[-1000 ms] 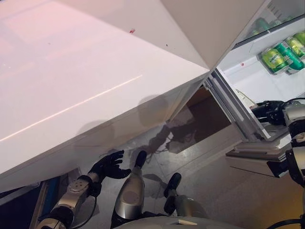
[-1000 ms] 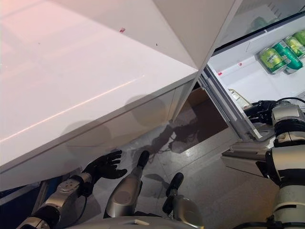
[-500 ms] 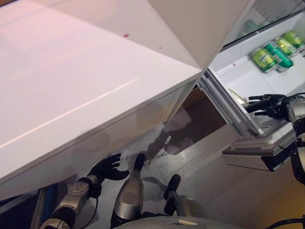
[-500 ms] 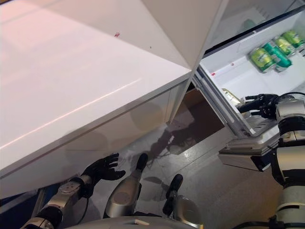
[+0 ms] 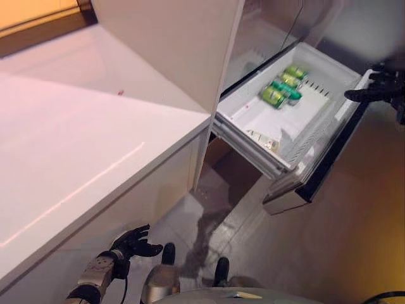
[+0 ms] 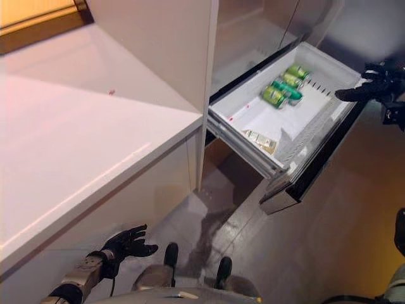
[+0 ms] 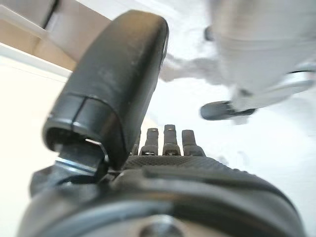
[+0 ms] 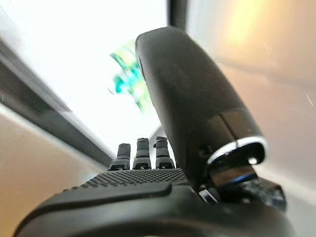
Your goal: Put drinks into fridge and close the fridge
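Up at the far right, my right hand is hanging just off the outer front corner of the drawer, fingers stretched out straight and holding nothing. From the head views I can't tell if the fingertips are touching the drawer front or floating just clear of it. The right wrist view is showing the fingers in a straight row, thumb standing up beside them, and a blur of green beyond.

That green is the cans: they are lying on their sides, bunched together near the back end of the drawer floor. Toward the near end of the drawer, a pale flat packet is lying well apart from them. The drawer is standing pulled well out of the fridge, tilting across the floor, with its dark front edge facing away from the cabinet.

Down at the lower left, my left hand is hovering low, under the edge of the white counter, fingers spread and relaxed, empty. Its own wrist view is agreeing: straight fingers, nothing between them and the thumb.
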{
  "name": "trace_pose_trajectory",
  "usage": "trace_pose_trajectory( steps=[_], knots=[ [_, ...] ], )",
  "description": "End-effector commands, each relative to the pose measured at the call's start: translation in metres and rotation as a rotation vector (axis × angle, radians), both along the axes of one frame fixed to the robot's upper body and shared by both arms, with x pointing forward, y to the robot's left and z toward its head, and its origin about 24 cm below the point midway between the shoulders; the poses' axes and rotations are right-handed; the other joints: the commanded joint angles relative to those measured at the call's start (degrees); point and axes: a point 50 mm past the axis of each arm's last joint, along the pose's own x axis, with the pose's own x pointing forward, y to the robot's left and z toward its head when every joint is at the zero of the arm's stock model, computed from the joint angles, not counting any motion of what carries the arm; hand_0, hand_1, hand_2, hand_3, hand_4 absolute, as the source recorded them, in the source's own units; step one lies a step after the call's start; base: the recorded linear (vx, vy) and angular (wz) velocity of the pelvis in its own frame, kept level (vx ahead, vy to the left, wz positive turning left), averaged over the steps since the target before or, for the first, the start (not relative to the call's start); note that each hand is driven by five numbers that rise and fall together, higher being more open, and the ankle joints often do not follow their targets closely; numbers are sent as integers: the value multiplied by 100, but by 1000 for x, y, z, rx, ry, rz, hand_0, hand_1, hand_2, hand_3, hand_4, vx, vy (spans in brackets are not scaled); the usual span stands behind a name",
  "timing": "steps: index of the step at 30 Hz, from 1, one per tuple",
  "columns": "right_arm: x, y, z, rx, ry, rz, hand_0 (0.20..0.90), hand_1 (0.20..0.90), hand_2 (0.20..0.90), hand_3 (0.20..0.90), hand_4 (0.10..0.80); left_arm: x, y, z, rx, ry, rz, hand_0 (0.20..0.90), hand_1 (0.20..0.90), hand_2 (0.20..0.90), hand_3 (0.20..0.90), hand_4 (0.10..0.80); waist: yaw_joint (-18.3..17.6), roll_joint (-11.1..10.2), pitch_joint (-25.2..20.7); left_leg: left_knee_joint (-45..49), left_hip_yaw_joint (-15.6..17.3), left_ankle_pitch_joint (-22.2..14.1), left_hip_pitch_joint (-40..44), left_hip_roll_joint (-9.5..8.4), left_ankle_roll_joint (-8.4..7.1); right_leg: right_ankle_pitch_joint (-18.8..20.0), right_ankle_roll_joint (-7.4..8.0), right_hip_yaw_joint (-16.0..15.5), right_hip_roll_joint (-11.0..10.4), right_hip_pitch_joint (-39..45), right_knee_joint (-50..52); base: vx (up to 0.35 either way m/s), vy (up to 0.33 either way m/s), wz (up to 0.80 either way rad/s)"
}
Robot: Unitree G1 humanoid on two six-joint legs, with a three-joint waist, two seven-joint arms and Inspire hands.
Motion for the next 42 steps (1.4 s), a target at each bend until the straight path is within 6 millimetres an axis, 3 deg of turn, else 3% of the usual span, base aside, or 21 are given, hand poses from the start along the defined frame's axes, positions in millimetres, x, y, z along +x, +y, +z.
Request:
trace_pose_trajectory(
  steps=[1, 7, 12, 17, 27, 33, 42],
  knots=[
    [-16, -9, 31, 6, -262, -129, 900, 900, 900, 900, 800, -25, -7, -14, 4, 89, -69, 900, 900, 900, 900, 800, -210, 131, -697, 924, 103, -1251, -77, -421, 407, -782, -150, 91, 336, -368, 1129, 73, -11, -26],
    [-10, 12, -20, 361, -467, -74, 900, 900, 900, 900, 800, -28, -21, -20, -18, 110, -119, 900, 900, 900, 900, 800, -295, 279, -642, 1511, 189, -1621, -162, -452, 534, -1046, -210, 158, 207, -486, 1655, 95, -29, -24],
    [-10, 19, -42, 453, -545, -48, 900, 900, 900, 900, 800, -18, -29, -17, -18, 78, -133, 900, 900, 900, 900, 800, -231, 336, -353, 2289, 128, -2011, -527, -494, 669, -1321, -331, 46, 35, -760, 2380, 7, -35, 0],
    [-4, 23, -42, 532, -592, -30, 900, 900, 900, 900, 800, -5, -39, -12, -26, 28, -128, 900, 900, 900, 900, 800, -88, 443, -42, 2866, 77, -2221, -982, -607, 786, -1544, -455, -134, -95, -1095, 2985, -44, 4, 21],
    [15, 37, -41, 650, -596, 29, 900, 900, 900, 900, 800, -17, -30, -15, 6, 34, -7, 900, 900, 900, 900, 800, 223, 599, 456, 3822, -20, -2428, -1704, -742, 843, -1953, -692, -395, -311, -1687, 4187, -49, 44, 21],
    [26, 50, -45, 658, -566, 87, 900, 900, 900, 900, 800, -26, -27, -17, -19, 26, 32, 900, 900, 900, 900, 800, 443, 664, 643, 3725, -226, -2254, -1777, -781, 806, -1985, -740, -501, -348, -1733, 4310, -4, 68, 11],
    [41, 66, -27, 632, -593, 155, 900, 900, 900, 900, 800, -25, -34, -15, -66, -9, 1, 900, 900, 900, 900, 800, 782, 792, 819, 3186, -536, -1777, -1788, -810, 685, -1879, -689, -758, -430, -1714, 4178, -6, 70, 21]
  ],
)
